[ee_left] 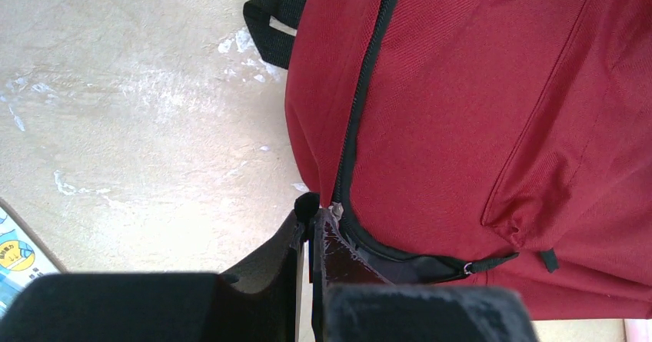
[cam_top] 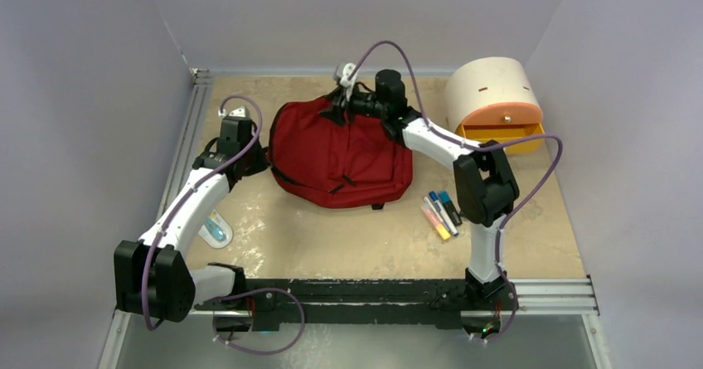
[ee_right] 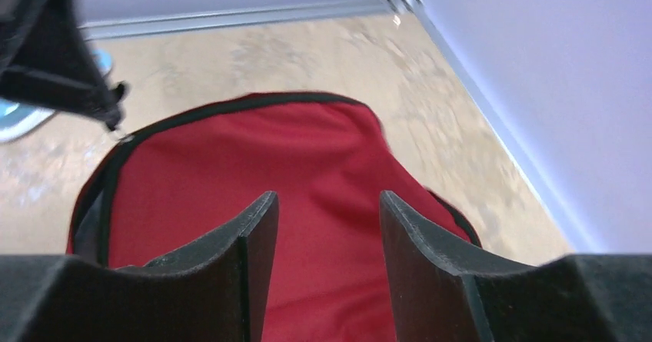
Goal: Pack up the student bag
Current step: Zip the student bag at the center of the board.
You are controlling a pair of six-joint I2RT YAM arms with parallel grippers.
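The dark red student bag [cam_top: 340,153] lies flat in the middle of the table. My left gripper [cam_top: 254,158] is at its left edge, shut on the black zipper pull [ee_left: 308,204]; it shows in the left wrist view [ee_left: 311,217]. Beside the jaws the zipper [ee_left: 361,119] gapes a little over a dark lining. My right gripper [cam_top: 345,102] is at the bag's far edge, open and empty. In the right wrist view [ee_right: 327,204] its fingers [ee_right: 254,227] hang just above the red fabric [ee_right: 323,150]. The left gripper also shows there, at the upper left [ee_right: 54,58].
Several markers [cam_top: 439,213] lie on the table to the right of the bag. A cream-and-orange rounded drawer box [cam_top: 496,104] stands at the back right. A small blue-and-white card [cam_top: 217,229] lies near the left arm. Walls enclose the table on the left, back and right.
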